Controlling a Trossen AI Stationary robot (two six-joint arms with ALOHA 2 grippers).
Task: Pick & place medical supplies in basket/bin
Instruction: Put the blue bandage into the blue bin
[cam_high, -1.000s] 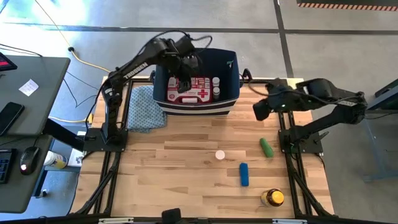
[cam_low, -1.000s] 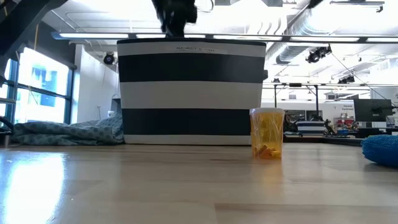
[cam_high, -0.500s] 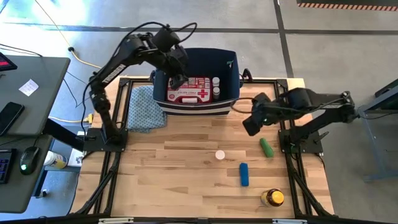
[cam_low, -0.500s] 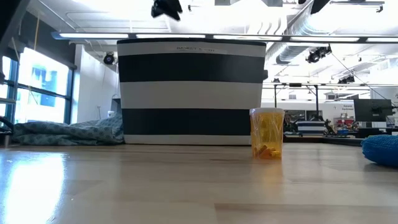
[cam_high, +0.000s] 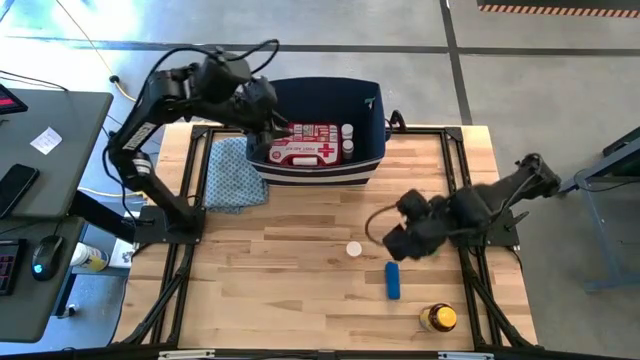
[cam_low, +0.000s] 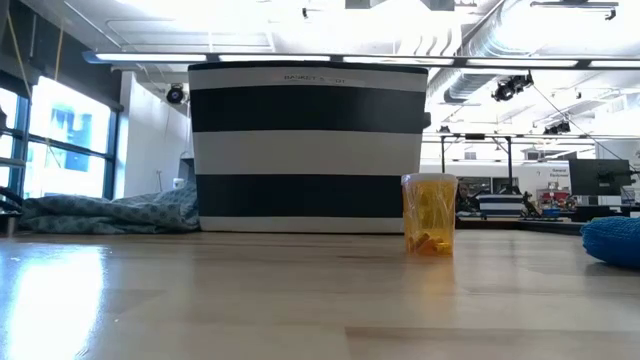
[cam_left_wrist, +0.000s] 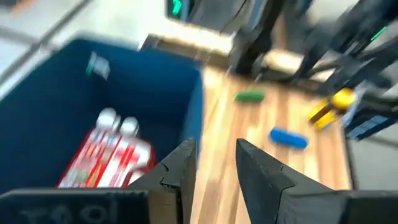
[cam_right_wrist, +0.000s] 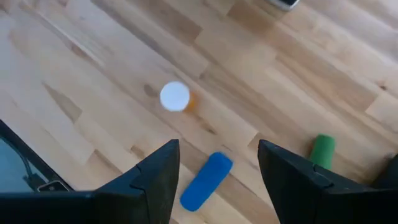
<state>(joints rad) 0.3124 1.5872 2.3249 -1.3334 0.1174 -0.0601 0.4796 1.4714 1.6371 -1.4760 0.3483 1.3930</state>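
Note:
The navy basket (cam_high: 368, 108) stands at the table's far middle, with the red first-aid kit (cam_high: 305, 146) and small white bottles (cam_high: 347, 138) inside. My left gripper (cam_high: 266, 122) hovers open over the basket's left wall, with nothing between its fingers (cam_left_wrist: 180, 171). My right gripper (cam_right_wrist: 217, 152) is open above the table right of centre (cam_high: 395, 243), pointing down. Below it are a white-capped amber bottle (cam_right_wrist: 175, 97), a blue cylinder (cam_right_wrist: 206, 180) and a green cylinder (cam_right_wrist: 322, 151). A yellow-capped amber bottle (cam_high: 438, 318) stands near the front right.
A blue-green patterned cloth (cam_high: 232, 172) lies crumpled left of the basket. In the high view my right arm hides the green cylinder. The near left half of the wooden table (cam_high: 250, 290) is bare. A desk with a mouse and phone (cam_high: 30, 190) stands beyond the left edge.
My left gripper has risen out of the basket and drawn back toward the table's left edge, leaving the low view. My right gripper has swung from the far right toward the near edge and sunk over the loose supplies. The supplies have stayed put.

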